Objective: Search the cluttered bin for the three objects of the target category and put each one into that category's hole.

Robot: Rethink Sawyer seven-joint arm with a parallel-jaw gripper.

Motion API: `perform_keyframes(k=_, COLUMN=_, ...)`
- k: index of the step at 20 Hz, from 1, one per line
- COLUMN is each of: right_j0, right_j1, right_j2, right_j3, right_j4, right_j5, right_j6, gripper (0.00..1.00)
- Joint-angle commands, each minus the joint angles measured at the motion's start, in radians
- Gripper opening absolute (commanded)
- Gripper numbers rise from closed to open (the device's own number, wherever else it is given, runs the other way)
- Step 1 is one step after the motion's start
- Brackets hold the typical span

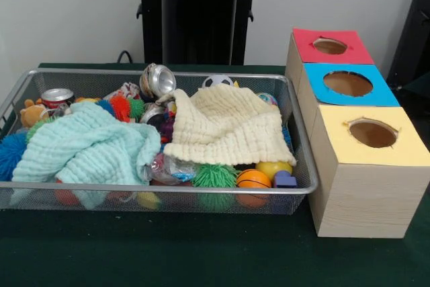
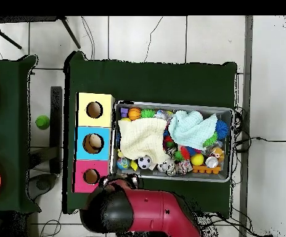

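Robotics lab — red arm [image 2: 148, 213], green-clothed table [image 1: 168, 253], tiled floor [image 2: 145, 37], trailing cables [image 2: 265, 141]

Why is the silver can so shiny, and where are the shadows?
Front view: the crushed silver can catches glare from the room light; the bin casts only a soft shadow on the green table. Overhead view: the hole in the blue-topped box looks dark inside.

Two cloths, the cream one [image 1: 228, 126] and the mint one [image 1: 84, 146], cover many toys in the bin [image 1: 168, 189] (only bits peek out).
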Motion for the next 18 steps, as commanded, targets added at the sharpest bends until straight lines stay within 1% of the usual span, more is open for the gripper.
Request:
perform_keyframes(k=1, right_j0=-0.073, right_j1=0.09, right_j2=0.141, right_j3=-0.093, right_j4=-0.104, right_j5=-0.005, right_j6=-0.154, gripper=1.0)
perform_keyframes(k=6, right_j0=-0.121, right_j1=0.168, right_j2=0.191, right_j3=-0.15, right_j4=-0.149, right_j5=0.003, right_j6=-0.157, gripper=1.0)
perform_keyframes(k=11, right_j0=-0.174, right_j1=0.216, right_j2=0.245, right_j3=-0.204, right_j4=-0.191, right_j5=0.03, right_j6=-0.184, gripper=1.0)
perform_keyframes(k=18, right_j0=-0.186, right_j1=0.308, right_j2=0.284, right_j3=-0.325, right_j4=-0.273, right_j5=0.071, right_j6=-0.186, gripper=1.0)
